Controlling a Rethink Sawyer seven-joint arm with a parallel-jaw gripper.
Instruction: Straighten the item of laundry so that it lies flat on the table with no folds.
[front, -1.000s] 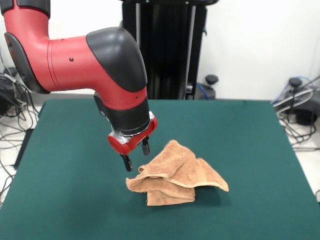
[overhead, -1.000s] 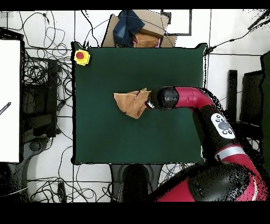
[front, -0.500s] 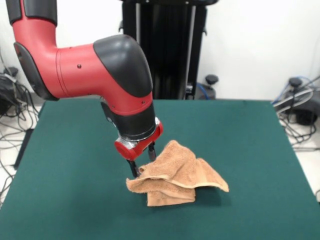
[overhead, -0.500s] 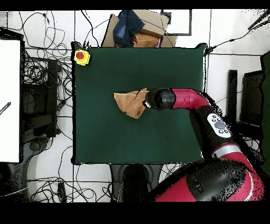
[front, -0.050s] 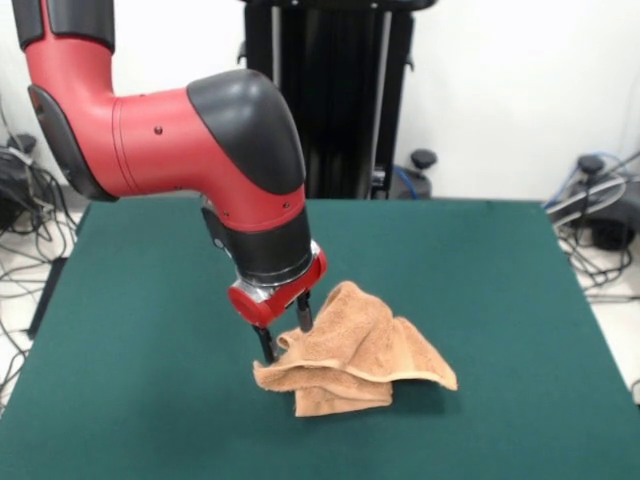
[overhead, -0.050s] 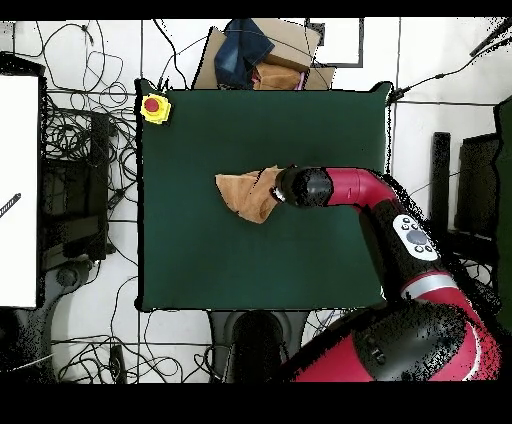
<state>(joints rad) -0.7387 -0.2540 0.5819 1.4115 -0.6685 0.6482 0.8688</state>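
The item of laundry (front, -0.050s: 355, 355) is a peach-orange terry towel. It is crumpled into a layered heap near the middle of the table (front, -0.050s: 500, 280), with a raised hump at the top, a pointed corner extending toward the right of the front view, and folded layers stacked beneath along the near edge. It is not flat; several folds overlap and a hemmed edge curls along the left side.

The gripper (front, -0.050s: 284, 333) is lowered at the towel's left end in the front view. Two dark fingers (front, -0.050s: 266, 343) are visible, separated by a gap, with the towel's upturned left edge lying between them. Whether the fingers press on the fabric cannot be determined.

In the overhead view, the towel (overhead, -0.050s: 245, 193) sits just beside the arm's black wrist (overhead, -0.050s: 303, 187), which covers its adjacent edge.
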